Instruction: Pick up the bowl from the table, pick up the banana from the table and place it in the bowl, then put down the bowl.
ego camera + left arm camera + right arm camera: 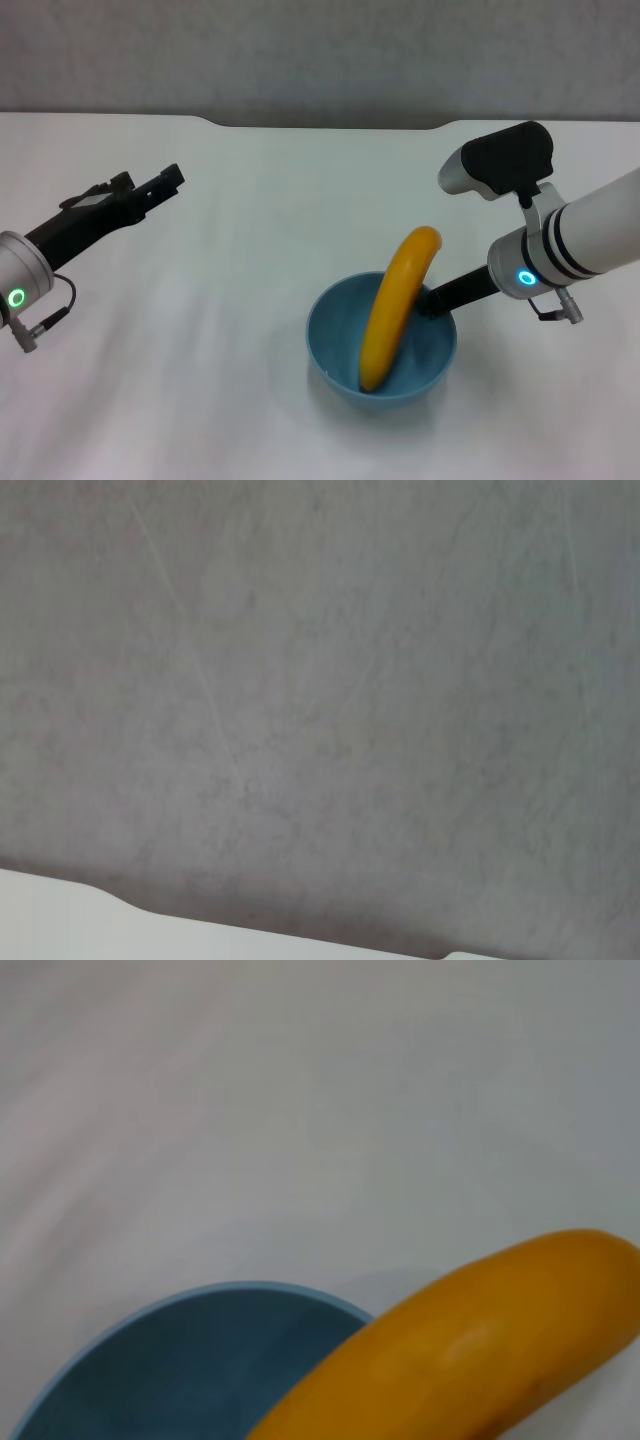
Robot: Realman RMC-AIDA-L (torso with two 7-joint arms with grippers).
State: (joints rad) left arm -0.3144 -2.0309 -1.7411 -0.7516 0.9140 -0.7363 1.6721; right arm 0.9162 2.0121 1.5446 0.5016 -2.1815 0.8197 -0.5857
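Note:
The light-blue bowl sits low over the white table, right of centre. The yellow-orange banana lies in it, one end at the bowl's bottom and the other leaning up over the far rim. My right gripper reaches in from the right and is shut on the bowl's right rim. The right wrist view shows the bowl and the banana from close up. My left gripper is raised at the far left, empty, well away from the bowl.
The table's notched far edge meets a grey wall; the left wrist view shows only this wall and a strip of the table edge.

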